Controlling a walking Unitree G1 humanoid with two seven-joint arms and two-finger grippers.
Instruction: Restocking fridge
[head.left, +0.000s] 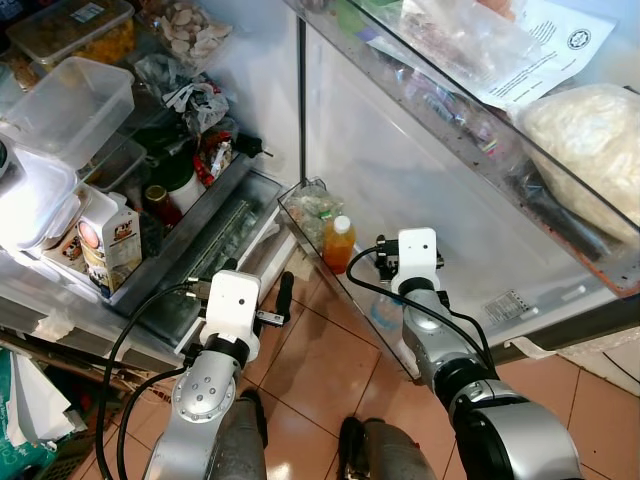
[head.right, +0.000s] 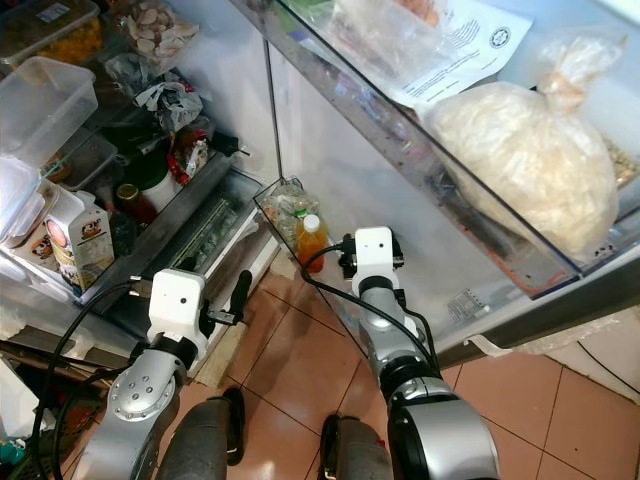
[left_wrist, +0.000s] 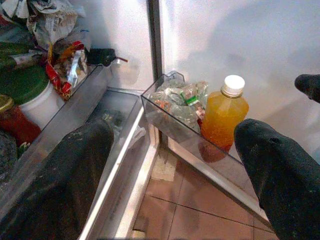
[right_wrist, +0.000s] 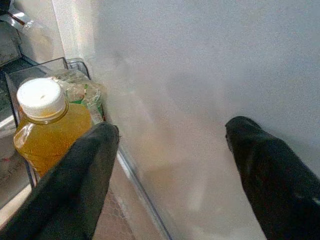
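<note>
The fridge (head.left: 270, 90) stands open, its door (head.left: 400, 170) swung out to the robot's right. The landmark here is the low door bin (left_wrist: 172, 131), a clear tray at the foot of the door, near the hinge. Above the bin, a higher door shelf (head.right: 470, 190) carries a big white bag (head.right: 530, 150) and a printed sheet (head.right: 465, 45). Left of the bin, the fridge's shelves hold a clear lidded box (head.left: 65, 105), a milk carton (head.left: 110, 240), a green-lidded white jar (left_wrist: 27, 97) and a red wrapper (left_wrist: 65, 70). Below the bin lies a floor of reddish tiles (head.left: 320, 360).

In the bin stands an orange bottle (head.left: 339, 243) with a white cap, upright, nearer the bin's hinge end. Just beside it, on the hinge side, sit crumpled clear packets (left_wrist: 175, 97) with green print.

The right gripper (right_wrist: 170, 150) hangs just beside the bottle, on the side away from the hinge, pointed at the white inner wall of the door. Its fingers (right_wrist: 80, 175) are spread wide and hold nothing; one finger is near the bottle but apart from it.

The left gripper (left_wrist: 172, 165) is left of the bin, over the tiles before the fridge's lowest drawer (head.left: 225, 235), aimed towards the bin. Its fingers (left_wrist: 65, 175) are also spread wide, with nothing between them.
</note>
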